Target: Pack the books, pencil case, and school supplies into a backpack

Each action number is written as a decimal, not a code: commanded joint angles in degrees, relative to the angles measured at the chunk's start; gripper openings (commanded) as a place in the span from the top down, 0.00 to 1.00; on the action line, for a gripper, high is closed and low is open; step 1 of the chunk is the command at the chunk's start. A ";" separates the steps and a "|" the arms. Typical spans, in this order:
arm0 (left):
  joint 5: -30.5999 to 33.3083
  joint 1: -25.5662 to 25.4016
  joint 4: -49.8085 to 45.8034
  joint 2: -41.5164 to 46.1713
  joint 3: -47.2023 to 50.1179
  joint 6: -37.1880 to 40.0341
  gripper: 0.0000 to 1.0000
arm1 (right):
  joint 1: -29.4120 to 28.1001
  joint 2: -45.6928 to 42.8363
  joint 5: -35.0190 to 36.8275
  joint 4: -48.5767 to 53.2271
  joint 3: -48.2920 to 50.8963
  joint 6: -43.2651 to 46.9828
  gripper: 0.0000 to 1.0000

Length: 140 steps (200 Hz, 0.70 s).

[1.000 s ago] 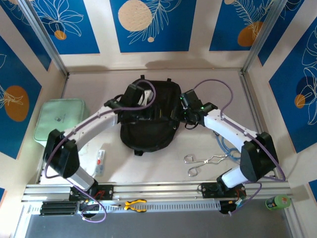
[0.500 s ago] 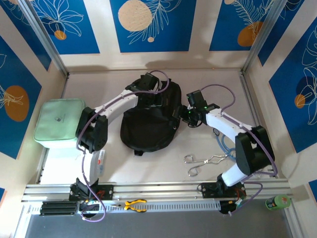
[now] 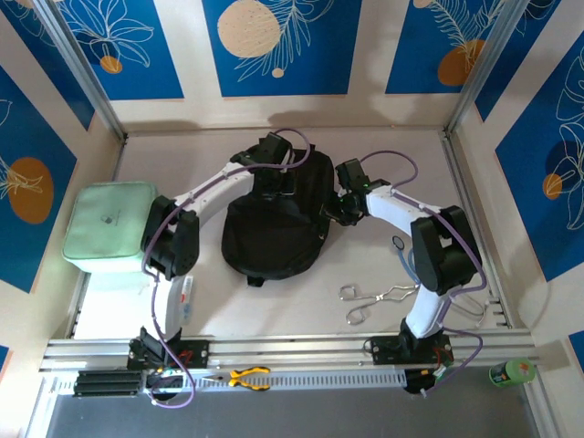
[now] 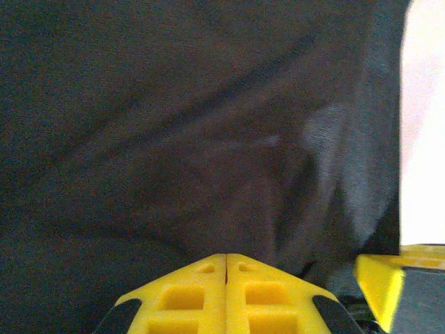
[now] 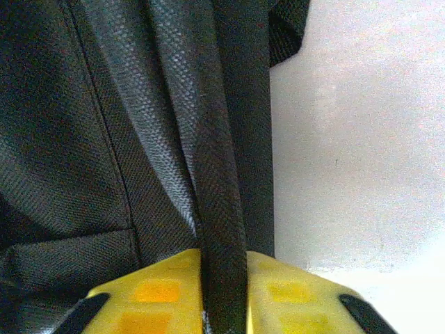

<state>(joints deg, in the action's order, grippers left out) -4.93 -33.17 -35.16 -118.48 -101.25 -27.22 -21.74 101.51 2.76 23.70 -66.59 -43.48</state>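
Black backpack [image 3: 274, 228] lies flat mid-worktop [image 3: 392, 155] between the two arms, with the mint-green pouch [image 3: 109, 224] well apart on its left. Over the pack's upper middle the left jaws are fully closed, yellow pads [image 4: 188, 296] flush together with nothing seen between them and dark fabric right in front. At the pack's right edge the right jaws are closing on a black woven strap [image 5: 226, 209] of the backpack, which runs straight up between the pads.
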 commanded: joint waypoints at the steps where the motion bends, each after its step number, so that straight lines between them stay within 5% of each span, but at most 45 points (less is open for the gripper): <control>1: 6.56 2.52 -3.14 3.50 0.97 3.76 1.00 | 0.01 2.19 5.35 6.97 -2.68 -0.84 0.86; 61: 10.11 10.97 -4.41 8.02 6.60 5.60 1.00 | 0.20 7.49 14.20 14.12 -8.18 0.15 0.88; 140: -7.89 10.93 -4.42 10.34 9.11 5.01 1.00 | 4.88 13.76 15.92 12.85 -19.08 11.72 0.90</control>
<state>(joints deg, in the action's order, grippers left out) -6.13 -21.91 -38.39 -111.48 -93.36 -22.96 -19.38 113.03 14.09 35.29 -83.13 -36.82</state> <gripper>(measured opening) 0.059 0.104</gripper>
